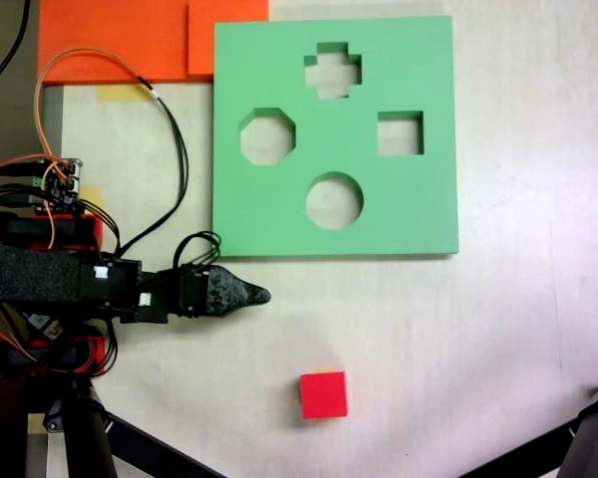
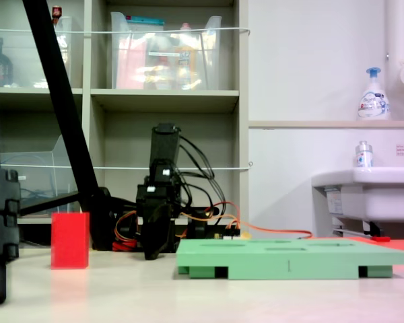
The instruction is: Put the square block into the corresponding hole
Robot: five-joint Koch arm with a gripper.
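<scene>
Overhead scene, first exterior view. The red block [image 1: 323, 394] lies on the pale surface [image 1: 518, 339] at lower centre of the frame, well apart from the green board [image 1: 269, 214], which fills the upper middle. The board carries four cutouts: a cross at top, an octagon [image 1: 267, 136] at left, a round one [image 1: 334, 200] at bottom, and the square hole [image 1: 400, 133] at right (straight sides, four corners, nothing in it). The hand [image 1: 247, 295] sits at centre left, just below the board's lower left corner, its black tip pointing toward the frame's right; its jaws appear pressed together to one point, gripping nothing. The block is below and to the right of the hand, clear of it. Orange foam sheets [image 1: 120, 35] occupy the upper left, touching the board's top left edge.

Side scene, second exterior view. The block [image 2: 70, 240] stands on the surface at lower left; the board [image 2: 283, 259] lies flat at lower centre to right. The hand [image 2: 155, 235] hangs between them, tip close to the surface (whether it touches cannot be told). Shelves [image 2: 161, 101] stand behind, and a sink [image 2: 363, 188] is at right.
</scene>
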